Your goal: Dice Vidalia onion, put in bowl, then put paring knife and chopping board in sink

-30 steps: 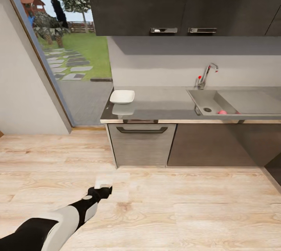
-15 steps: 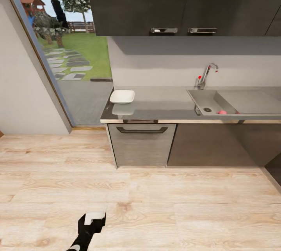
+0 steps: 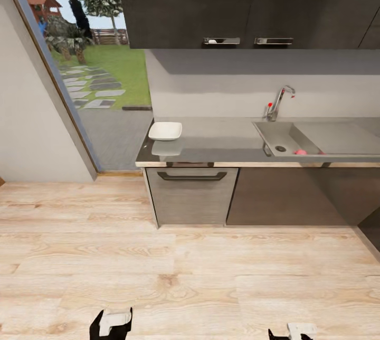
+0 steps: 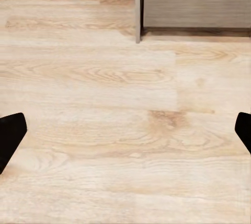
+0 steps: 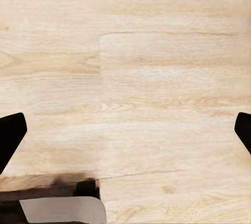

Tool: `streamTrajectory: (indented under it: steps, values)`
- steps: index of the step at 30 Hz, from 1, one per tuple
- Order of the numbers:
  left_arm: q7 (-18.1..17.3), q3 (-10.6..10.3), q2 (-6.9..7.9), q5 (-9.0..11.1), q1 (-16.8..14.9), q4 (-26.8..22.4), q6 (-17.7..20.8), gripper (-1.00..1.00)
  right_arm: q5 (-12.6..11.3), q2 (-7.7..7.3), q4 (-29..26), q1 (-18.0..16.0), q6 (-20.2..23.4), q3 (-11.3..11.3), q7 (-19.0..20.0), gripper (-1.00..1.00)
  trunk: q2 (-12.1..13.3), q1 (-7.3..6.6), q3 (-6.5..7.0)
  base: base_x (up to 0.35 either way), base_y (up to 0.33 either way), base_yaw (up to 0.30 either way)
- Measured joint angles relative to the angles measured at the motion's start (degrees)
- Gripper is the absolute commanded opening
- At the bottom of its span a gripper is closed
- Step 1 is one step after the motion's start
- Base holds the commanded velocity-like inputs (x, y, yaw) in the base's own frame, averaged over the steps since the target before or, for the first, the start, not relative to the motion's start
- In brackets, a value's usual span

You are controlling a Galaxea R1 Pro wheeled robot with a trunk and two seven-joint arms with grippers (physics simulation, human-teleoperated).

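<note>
- Across the wooden floor [image 3: 211, 276] from us, the surface [image 3: 221, 142] carries the bowl [image 3: 165, 130] near its window end, and the sink [image 3: 274, 139] is set in toward the other end, with the faucet [image 3: 277, 101] behind it.
- The Vidalia onion [image 3: 300, 152] lies in the sink basin, against the near wall, beside the drain; we see just a pink crown above the rim.
- It is a rounded lump, so we cannot tell any long axis or pointing from here.
- Our left claw [image 3: 115, 321] and right claw [image 3: 300, 330] hang low over the floor, well apart from the cabinets; each wrist view shows dark fingertips [image 4: 10, 132] at opposite edges, so both are spread wide and hold nothing.
- Risk, as we judge it: driving in too fast or off-line could knock the drawer front [image 3: 191, 195] or leave the basin beyond reach.
- Reaching over the near rim could nudge the onion so that it rolls, since it sits tight against that wall.
- We see no chopping board or paring knife yet; finding them could cost time.
</note>
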Motion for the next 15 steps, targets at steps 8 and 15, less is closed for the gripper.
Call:
streamTrajectory:
  steps: [8,15]
  values:
    - [4.5,0.0,-0.43,0.0,3.0,0.0,-9.7,1.0,-1.7,-2.41,0.8,-0.2,-7.8,0.1,11.2,1.0,0.0,0.0,0.0,0.0,0.0,0.0]
    - [5.0,0.0,-0.25,0.0,3.7,0.0,-11.1,1.0,-1.8,-4.29,2.6,-0.2,-10.4,-3.4,15.2,1.0,0.0,0.0,0.0,0.0,0.0,0.0]
